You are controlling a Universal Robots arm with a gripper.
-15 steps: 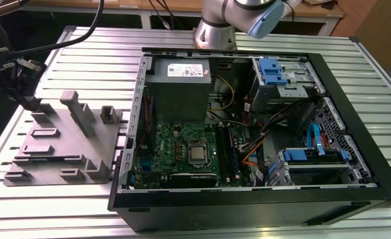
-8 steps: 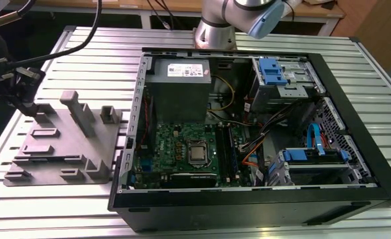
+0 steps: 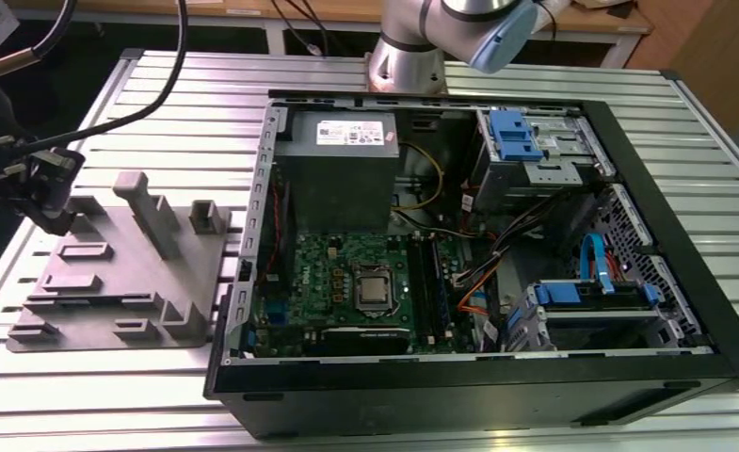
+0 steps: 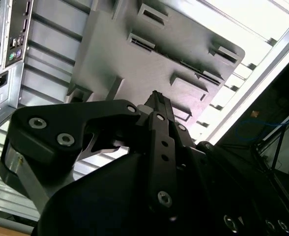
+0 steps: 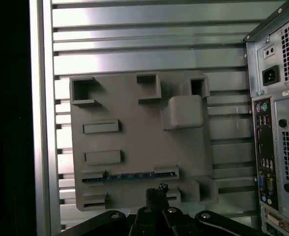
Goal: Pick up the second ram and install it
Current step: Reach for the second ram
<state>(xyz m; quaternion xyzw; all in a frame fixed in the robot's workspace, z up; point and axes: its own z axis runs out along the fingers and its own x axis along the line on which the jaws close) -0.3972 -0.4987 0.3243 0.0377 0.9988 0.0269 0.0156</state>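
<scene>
While the second ram (image 5: 130, 175) lies on edge in the grey fixture plate (image 5: 134, 132) on the tabletop (image 5: 134, 49), the gripper (image 5: 157, 191) hovers near it, jaws pressed together, holding nothing.

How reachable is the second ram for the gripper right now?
Likely yes. In the first wrist view the second ram sits on edge in the grey fixture plate, its top edge uncovered, and the gripper hangs close by with nothing between. The jaws look shut, so they would need opening.
</scene>
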